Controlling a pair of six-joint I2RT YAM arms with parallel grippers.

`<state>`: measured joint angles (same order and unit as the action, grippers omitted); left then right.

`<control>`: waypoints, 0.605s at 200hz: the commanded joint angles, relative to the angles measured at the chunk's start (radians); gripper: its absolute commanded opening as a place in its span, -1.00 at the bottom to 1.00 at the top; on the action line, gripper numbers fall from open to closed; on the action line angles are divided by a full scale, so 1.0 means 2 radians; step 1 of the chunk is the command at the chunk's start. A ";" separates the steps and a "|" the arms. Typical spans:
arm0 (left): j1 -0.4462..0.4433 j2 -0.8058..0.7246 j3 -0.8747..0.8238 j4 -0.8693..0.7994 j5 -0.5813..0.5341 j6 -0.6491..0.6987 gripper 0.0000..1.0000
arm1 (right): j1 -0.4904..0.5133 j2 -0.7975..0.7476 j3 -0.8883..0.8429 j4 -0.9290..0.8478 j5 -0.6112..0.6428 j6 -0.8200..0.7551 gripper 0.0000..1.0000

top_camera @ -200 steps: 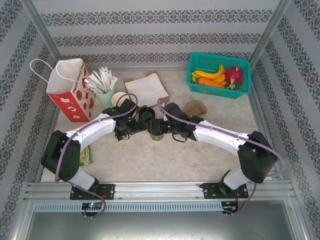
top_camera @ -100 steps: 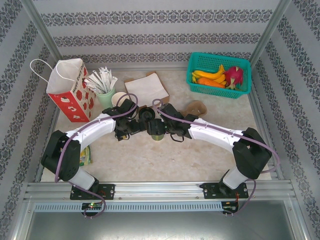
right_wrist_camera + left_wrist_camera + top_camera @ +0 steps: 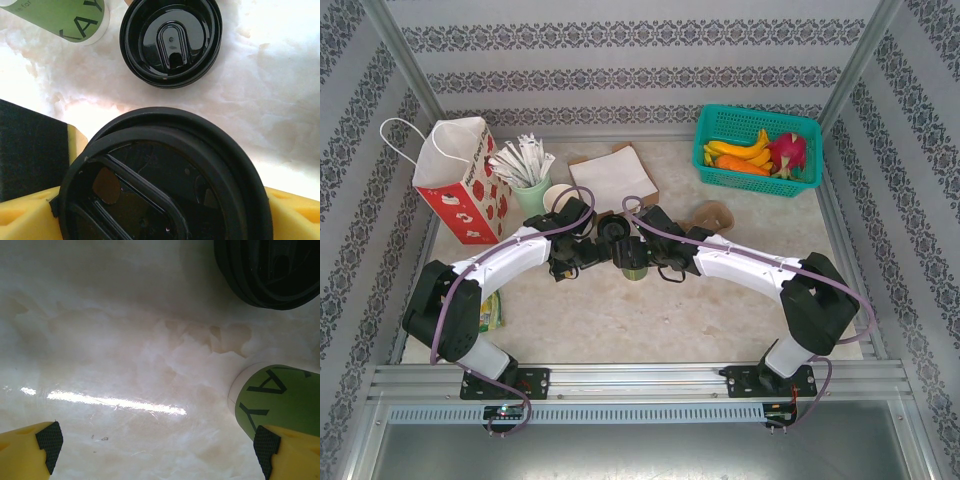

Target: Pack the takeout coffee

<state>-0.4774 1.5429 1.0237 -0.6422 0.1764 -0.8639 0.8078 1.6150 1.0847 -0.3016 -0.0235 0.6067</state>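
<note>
Mid-grasp, right gripper (image 3: pixel 162 212) straddled a black plastic lid (image 3: pixel 165 170), clamp unclear (left gripper (image 3: pixel 157 447) gaped empty); squeeze and lift looked due

Here we are in a robot lab's test cell got up as a little café counter: patterned wallpaper panels (image 3: pixel 620 75) hang on bare aluminium posts (image 3: pixel 395 50) left, right and far around a marble-look bench (image 3: pixel 620 320). A left arm (image 3: pixel 510 255) and a right arm (image 3: pixel 750 268) are bolted to a metal rail (image 3: pixel 640 380) along the near edge. Shop props dress the bench: takeout coffee (image 3: pixel 634 262), paper gift bag (image 3: pixel 460 180), cup of sticks (image 3: pixel 530 195), teal fruit basket (image 3: pixel 750 182).
</note>
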 commanded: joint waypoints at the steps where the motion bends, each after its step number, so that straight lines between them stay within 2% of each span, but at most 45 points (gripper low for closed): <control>1: 0.002 0.005 0.010 -0.001 0.007 0.012 0.99 | 0.001 0.031 -0.017 -0.038 -0.016 0.004 0.69; 45: 0.001 0.007 0.010 0.000 0.010 0.010 0.99 | 0.000 0.039 -0.033 -0.064 -0.027 0.001 0.62; 121: 0.001 0.008 0.007 0.005 0.017 0.012 0.99 | 0.001 0.060 -0.077 -0.051 -0.040 -0.005 0.56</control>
<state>-0.4763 1.5440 1.0237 -0.6422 0.1795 -0.8635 0.8070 1.6150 1.0245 -0.2012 -0.0452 0.5976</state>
